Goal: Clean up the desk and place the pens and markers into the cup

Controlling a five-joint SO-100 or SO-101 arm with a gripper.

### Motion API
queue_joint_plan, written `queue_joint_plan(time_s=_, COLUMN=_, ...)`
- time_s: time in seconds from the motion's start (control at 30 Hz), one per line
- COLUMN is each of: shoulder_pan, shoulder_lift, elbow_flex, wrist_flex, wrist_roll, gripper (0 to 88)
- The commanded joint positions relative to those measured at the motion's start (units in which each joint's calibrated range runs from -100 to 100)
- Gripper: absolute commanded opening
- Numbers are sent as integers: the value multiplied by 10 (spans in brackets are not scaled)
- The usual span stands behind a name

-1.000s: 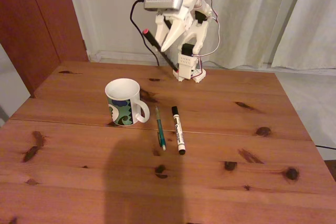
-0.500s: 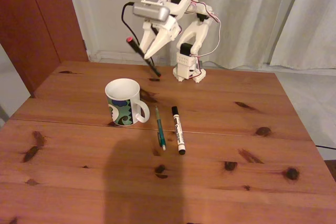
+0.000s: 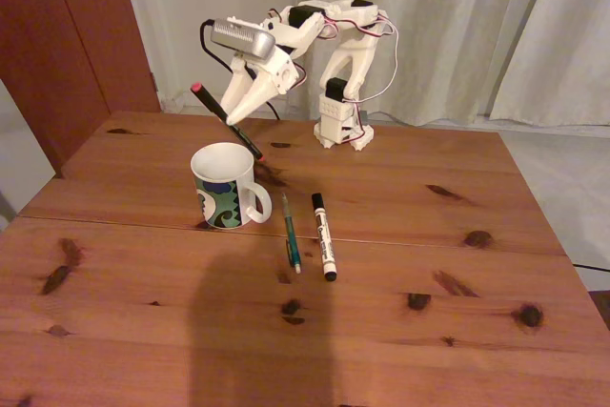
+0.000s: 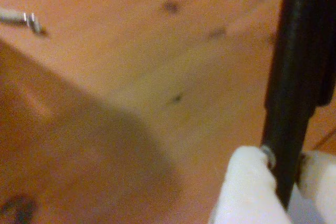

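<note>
While the teal pen (image 3: 291, 234) and marker (image 3: 323, 235) lie mid-bench, I see the fingers (image 3: 232, 121) clamped on the black pen (image 3: 226, 120), tilted above the cup (image 3: 225, 187).

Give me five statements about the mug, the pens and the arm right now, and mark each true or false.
1. The gripper holds a black pen with a red tip. True.
2. The black pen is already standing in the mug. False: it hangs tilted in the air behind the mug's rim.
3. The green pen and the white marker lie on the table. True.
4. The marker lies left of the mug in the fixed view. False: it lies right of the mug, beyond the green pen.
5. The mug lies tipped on its side. False: it stands upright, handle toward the green pen.
</note>
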Motion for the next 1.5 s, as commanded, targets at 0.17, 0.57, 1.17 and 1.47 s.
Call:
queue_joint_plan(time_s=0.17, shoulder_pan=2, shoulder_lift=4, elbow_flex=-69, wrist_flex=-20, wrist_roll=2, gripper=12)
queue_joint_plan(time_s=0.57, shoulder_pan=37, shoulder_lift=10, elbow_flex=-64, wrist_flex=-22, wrist_roll=5, gripper=12)
queue_joint_plan(time_s=1.17, shoulder_pan=68, shoulder_lift=129, elbow_flex=-110, wrist_flex=-29, wrist_roll=6, gripper=12)
queue_joint_plan(time_s=1.47, shoulder_pan=68, shoulder_lift=130, elbow_flex=-101, wrist_flex=-28, wrist_roll=3, gripper=79)
